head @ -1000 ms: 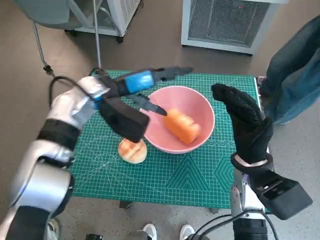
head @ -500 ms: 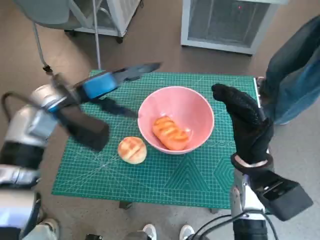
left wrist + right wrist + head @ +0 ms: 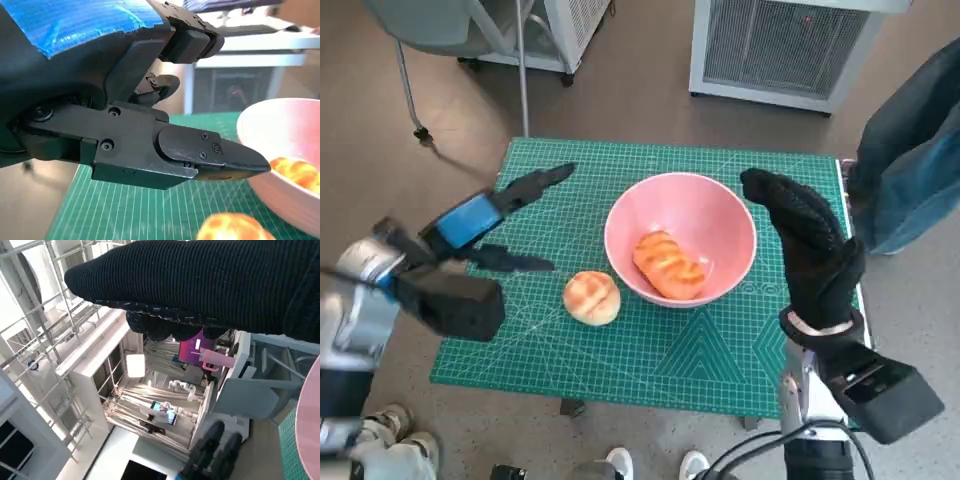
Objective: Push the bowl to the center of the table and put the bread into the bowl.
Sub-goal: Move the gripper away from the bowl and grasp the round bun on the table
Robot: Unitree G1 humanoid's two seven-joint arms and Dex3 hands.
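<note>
A pink bowl stands near the middle of the green mat with a long orange bread roll lying inside it. A round bun sits on the mat just left of the bowl's front rim. My left hand hovers over the mat's left edge, fingers spread, holding nothing. The left wrist view shows its fingers, the bowl and the bun below them. My right hand stands raised just right of the bowl, fingers up, empty.
The mat covers the small table. A person's leg in jeans is at the right edge. A white appliance and a chair's legs stand on the floor behind the table.
My left hand has let go of the long roll, which now lies in the bowl, and has drawn back to the left, off the bowl. The right hand has stayed put.
</note>
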